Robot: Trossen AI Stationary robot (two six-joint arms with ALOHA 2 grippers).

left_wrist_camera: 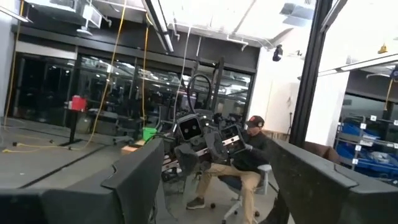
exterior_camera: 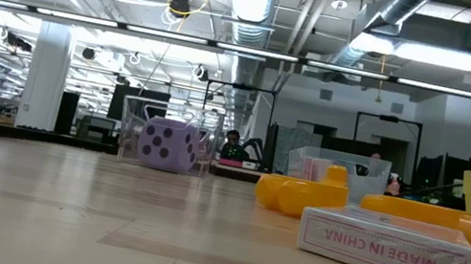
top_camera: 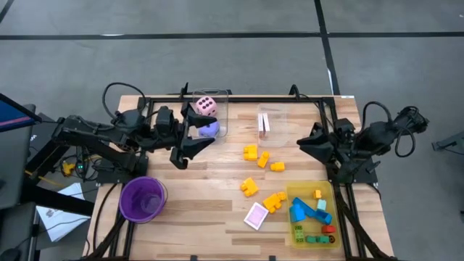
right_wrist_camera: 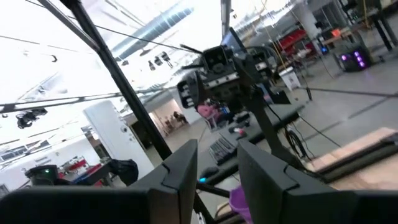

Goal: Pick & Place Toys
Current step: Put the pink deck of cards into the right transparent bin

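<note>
Toys (top_camera: 262,161) lie scattered mid-desk (top_camera: 196,206) toward its right edge, while the left (top_camera: 190,146) claw hovers open and empty, and the right one nearly closed.

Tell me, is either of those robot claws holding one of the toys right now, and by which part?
No. The left gripper is open and empty beside the purple die. The right gripper is nearly closed, with no toy in view between its fingers.

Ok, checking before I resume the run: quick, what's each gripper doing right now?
Left gripper: open, holding nothing, raised beside the clear box with the dice.
Right gripper: nearly closed, nothing in view between its fingers, raised near the table's right edge.
</note>
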